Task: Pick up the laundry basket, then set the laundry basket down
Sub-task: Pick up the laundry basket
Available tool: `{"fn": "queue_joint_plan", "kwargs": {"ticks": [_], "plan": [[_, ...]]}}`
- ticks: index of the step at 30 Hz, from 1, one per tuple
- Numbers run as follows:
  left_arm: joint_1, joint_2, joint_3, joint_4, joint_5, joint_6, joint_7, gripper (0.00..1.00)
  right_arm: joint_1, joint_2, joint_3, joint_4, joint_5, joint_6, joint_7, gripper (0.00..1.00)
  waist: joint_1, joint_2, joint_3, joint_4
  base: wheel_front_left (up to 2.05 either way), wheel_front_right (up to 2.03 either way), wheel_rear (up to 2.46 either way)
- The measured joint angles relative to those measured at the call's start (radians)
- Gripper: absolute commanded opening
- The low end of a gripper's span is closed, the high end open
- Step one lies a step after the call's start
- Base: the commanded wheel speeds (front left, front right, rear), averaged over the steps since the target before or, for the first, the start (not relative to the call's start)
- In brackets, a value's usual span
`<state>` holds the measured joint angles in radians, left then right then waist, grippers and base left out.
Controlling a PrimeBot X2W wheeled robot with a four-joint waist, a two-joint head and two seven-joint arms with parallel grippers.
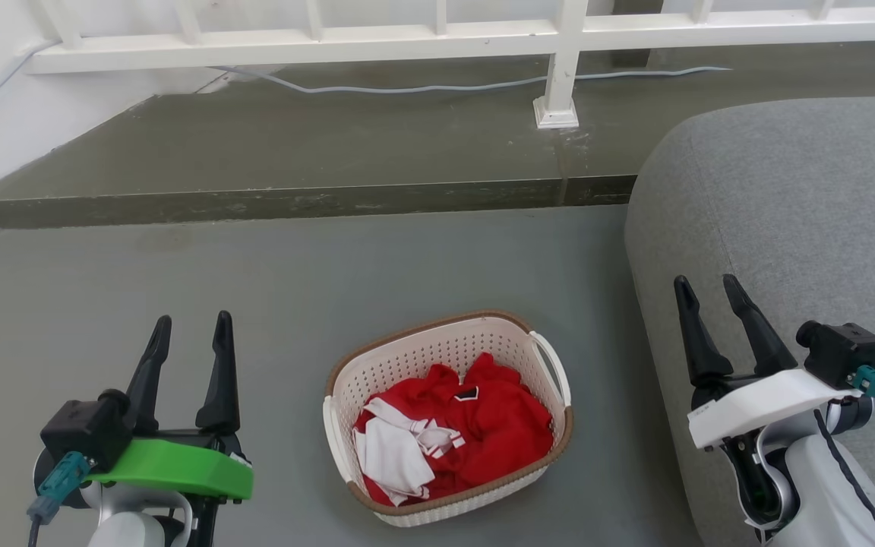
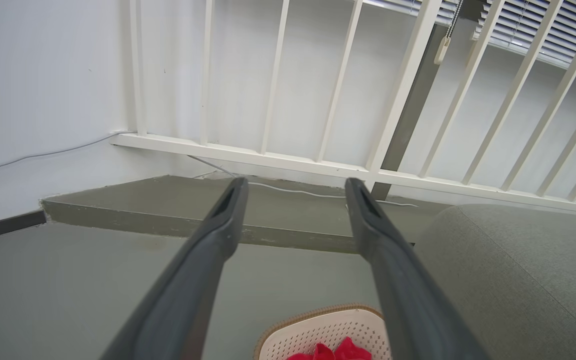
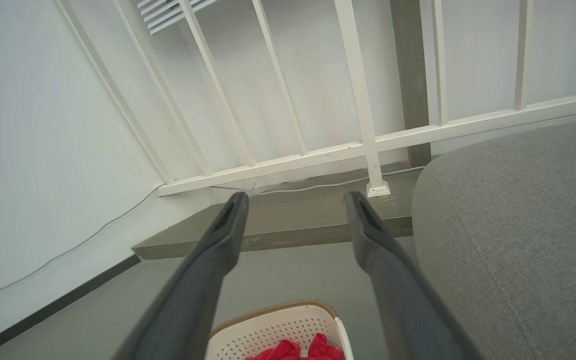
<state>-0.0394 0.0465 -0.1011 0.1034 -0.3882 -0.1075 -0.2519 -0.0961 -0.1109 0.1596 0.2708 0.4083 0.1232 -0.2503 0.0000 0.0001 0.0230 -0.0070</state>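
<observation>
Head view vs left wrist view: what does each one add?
Head view adds the right gripper, open, and the white cloth among the red clothes. Left wrist view adds the white slatted blinds. Shared: the cream perforated plastic laundry basket with brown rim, the grey fabric sofa, the white-barred railing, the left gripper, fingers apart.
</observation>
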Motion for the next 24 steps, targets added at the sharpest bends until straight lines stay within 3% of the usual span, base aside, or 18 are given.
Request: {"fn": "queue_joint_plan", "kwargs": {"ticks": [9, 24], "plan": [[0.002, -0.002, 0.012, -0.011, 0.0, -0.007, 0.0, 1.0, -0.004, 0.004, 0.016, 0.001, -0.004, 0.0, 0.0, 1.0, 0.0, 0.0, 0.022, -0.003, 0.0, 0.0, 0.0], [-0.008, -0.003, -0.005, 0.007, -0.031, -0.007, 0.0, 1.0, -0.065, -0.012, 0.021, -0.02, -0.001, 0.0, 0.0, 1.0, 0.0, 0.0, 0.155, -0.023, 0.0, 0.0, 0.0]]}}
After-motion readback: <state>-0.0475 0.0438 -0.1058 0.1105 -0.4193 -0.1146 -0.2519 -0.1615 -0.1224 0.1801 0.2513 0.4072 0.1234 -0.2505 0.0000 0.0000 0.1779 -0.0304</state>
